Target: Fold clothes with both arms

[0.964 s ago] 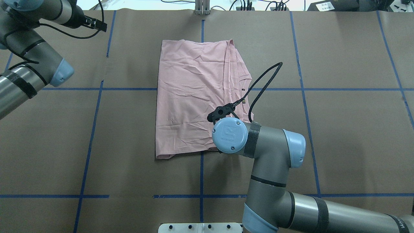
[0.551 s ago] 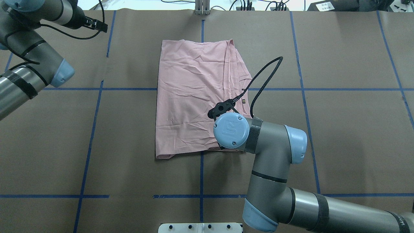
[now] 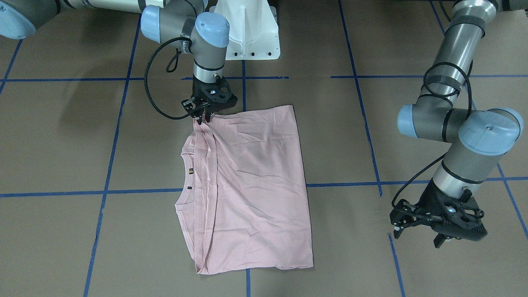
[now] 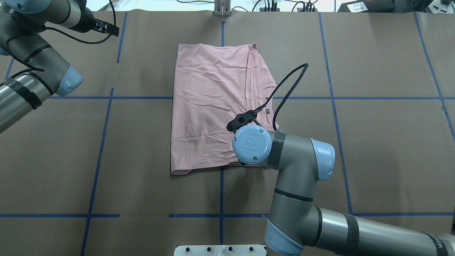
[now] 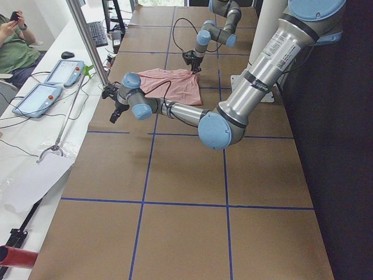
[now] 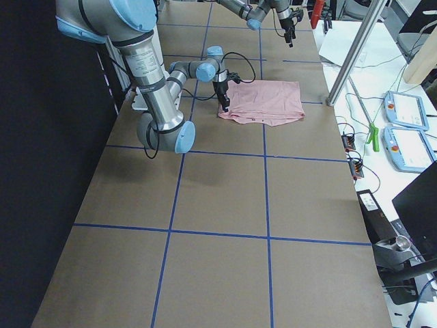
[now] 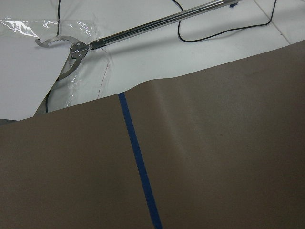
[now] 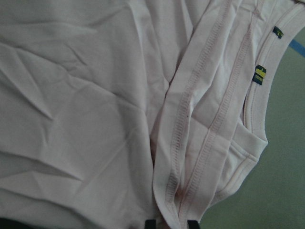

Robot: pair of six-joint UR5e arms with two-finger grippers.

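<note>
Pink T-shirt (image 4: 209, 106) flat at desk (image 4: 373, 149) centre. Hem already folded up to collar, broad rectangle; side folds left. Right claw (image 3: 203, 117) points straight down at shirt's near right corner. Fingertips (image 8: 150, 223) slightly apart astride stacked hems, seemingly not yet pinching. Left claw (image 3: 416, 236) spread, hovering far left, well apart.

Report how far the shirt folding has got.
Done: the T-shirt lies folded crosswise into a broad rectangle, with its hems stacked along the collar side. In hand: the right gripper is down at the corner nearest the robot, fingertips either side of the cloth; whether it is shut is unclear. The left gripper is open, off over bare table. Left: the side folds, it seems.
</note>
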